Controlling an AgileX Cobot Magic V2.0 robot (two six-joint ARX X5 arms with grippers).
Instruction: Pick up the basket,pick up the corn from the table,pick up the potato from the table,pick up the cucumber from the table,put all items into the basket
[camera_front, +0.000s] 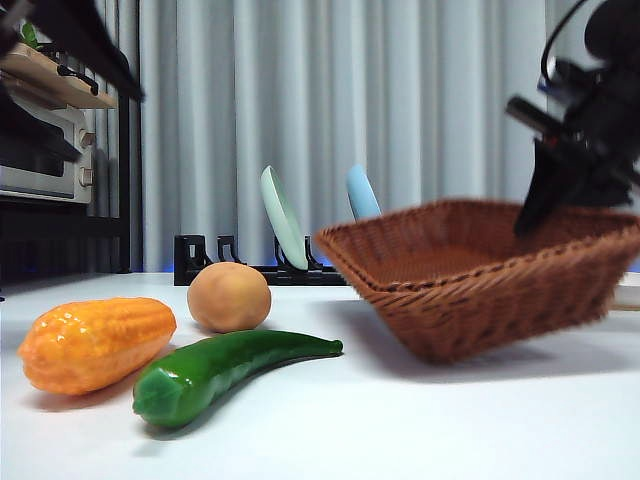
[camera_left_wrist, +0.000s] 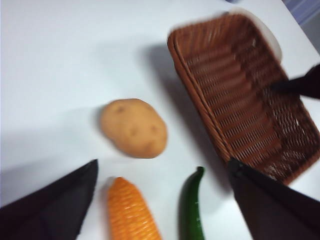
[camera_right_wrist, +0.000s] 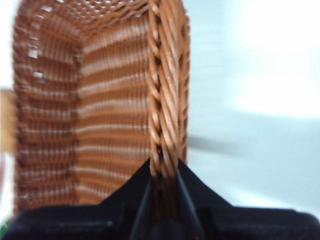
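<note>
The brown woven basket (camera_front: 480, 275) is tilted, its right side lifted off the white table (camera_front: 400, 430). My right gripper (camera_front: 535, 215) is shut on the basket's braided rim (camera_right_wrist: 165, 115) at its right side. The orange-yellow corn (camera_front: 95, 343) lies at the front left, the tan potato (camera_front: 229, 296) behind it, the green cucumber (camera_front: 225, 368) in front of both. My left gripper (camera_left_wrist: 162, 187) is open above the table, over the corn (camera_left_wrist: 131, 212), the cucumber (camera_left_wrist: 191, 210) and the potato (camera_left_wrist: 134, 128), apart from all three. The basket (camera_left_wrist: 245, 95) is empty.
A black dish rack (camera_front: 215, 258) with two plates stands at the back behind the potato. A toaster oven and shelf (camera_front: 40, 130) stand at the far left. A white object edge shows behind the basket at the far right (camera_front: 628, 290).
</note>
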